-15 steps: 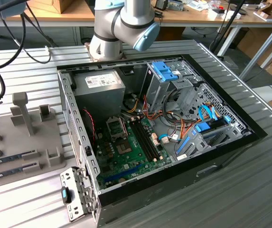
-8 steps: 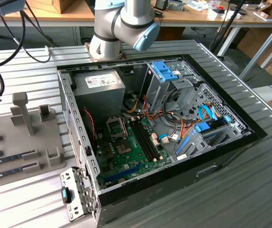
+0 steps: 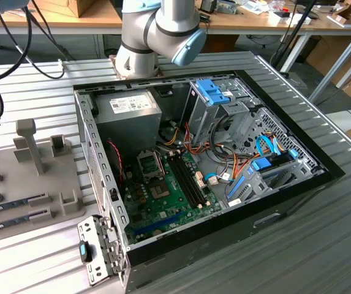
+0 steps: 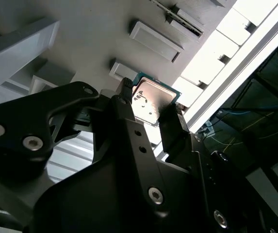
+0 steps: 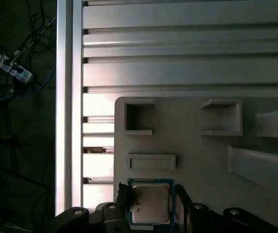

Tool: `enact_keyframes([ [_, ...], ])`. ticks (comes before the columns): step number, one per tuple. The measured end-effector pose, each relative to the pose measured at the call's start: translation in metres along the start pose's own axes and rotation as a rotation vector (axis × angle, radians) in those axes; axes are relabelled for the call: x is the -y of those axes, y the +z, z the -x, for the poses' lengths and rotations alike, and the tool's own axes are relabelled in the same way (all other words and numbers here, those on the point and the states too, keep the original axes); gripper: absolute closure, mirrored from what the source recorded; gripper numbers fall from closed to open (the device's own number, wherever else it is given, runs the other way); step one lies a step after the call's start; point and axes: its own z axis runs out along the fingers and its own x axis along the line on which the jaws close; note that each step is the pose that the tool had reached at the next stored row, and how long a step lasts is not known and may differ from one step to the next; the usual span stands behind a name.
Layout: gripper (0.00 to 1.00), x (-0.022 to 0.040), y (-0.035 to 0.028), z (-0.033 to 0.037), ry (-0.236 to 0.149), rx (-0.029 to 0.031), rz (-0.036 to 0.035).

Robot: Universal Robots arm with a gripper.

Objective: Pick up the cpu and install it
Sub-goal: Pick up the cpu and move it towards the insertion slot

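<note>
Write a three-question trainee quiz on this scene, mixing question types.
1. True or false: the cpu sits between the fingers of the gripper, above the grey parts tray.
2. In the exterior view, on which side of the grey parts tray does the open computer case lie?
A) the exterior view's left
B) the exterior view's right
C) on top of it
3. Fill in: the motherboard inside the computer case is ___ in colour.
Key: 1 true; 2 B; 3 green.
</note>
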Motion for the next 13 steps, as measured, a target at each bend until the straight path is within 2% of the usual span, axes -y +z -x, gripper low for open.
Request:
enact_keyframes([
  [5,0.53,-0.0002,-0.0066,-0.0003,0.000,0.0001,0.0028],
  [13,0.53,-0.0004,-0.0135,-0.0006,0.000,-0.0001,0.0053],
])
